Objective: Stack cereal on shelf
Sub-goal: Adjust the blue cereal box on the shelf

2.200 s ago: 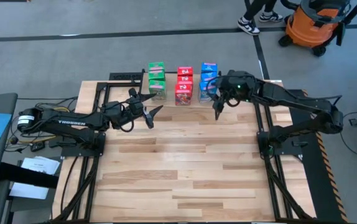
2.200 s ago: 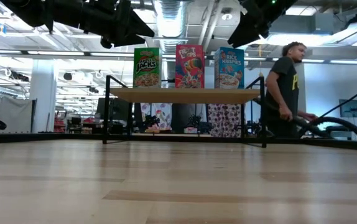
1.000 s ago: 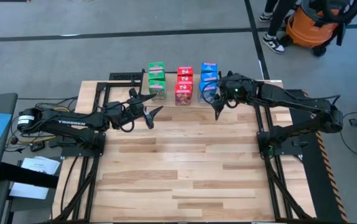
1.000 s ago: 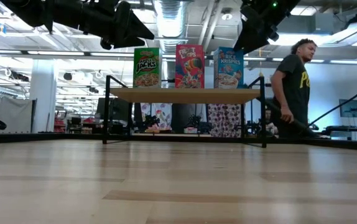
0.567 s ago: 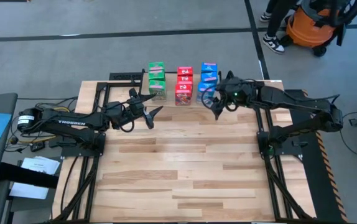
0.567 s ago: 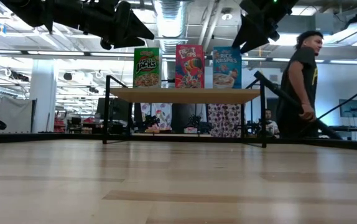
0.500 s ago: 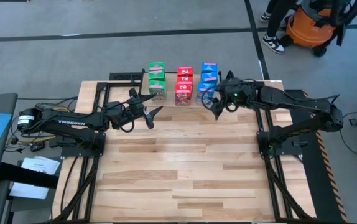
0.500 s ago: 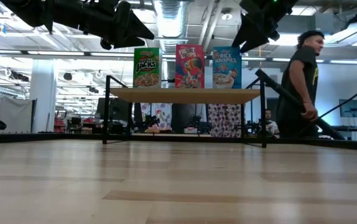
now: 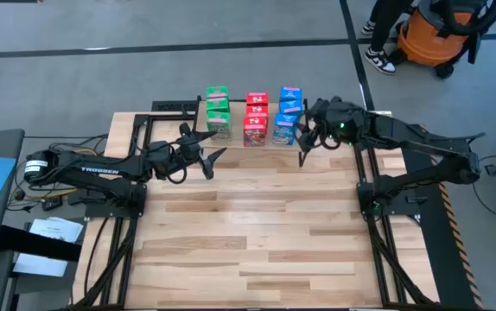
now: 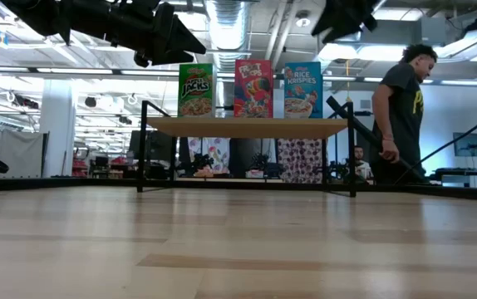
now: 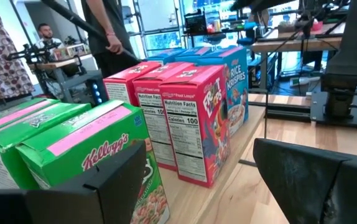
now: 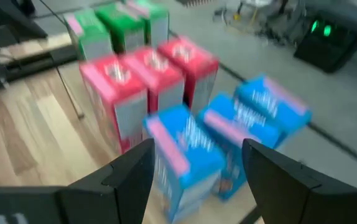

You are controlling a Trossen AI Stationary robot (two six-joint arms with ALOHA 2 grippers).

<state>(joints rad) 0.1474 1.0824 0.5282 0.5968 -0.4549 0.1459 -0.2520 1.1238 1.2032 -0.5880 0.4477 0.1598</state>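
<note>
Nearest, the slatted counter (image 9: pixel 257 225) lies bare. Above it the left pincer (image 9: pixel 206 155) waits released, facing the green boxes (image 9: pixel 218 112). The right pincer (image 9: pixel 302 142), released and grasping nothing, hangs just beside the blue boxes (image 9: pixel 289 112). All nine boxes, including the red boxes (image 9: pixel 256 118), stand in colour rows on the shelf (image 10: pixel 247 126), fronts outward.

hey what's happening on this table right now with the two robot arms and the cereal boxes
Nine cereal boxes stand in three rows on the shelf: green Apple Jacks, red Froot Loops and blue Rice Krispies. The right claw hangs open just beside the blue row, holding nothing. The left claw, also open and empty, waits above the table near the green row. A person stands behind.
</note>
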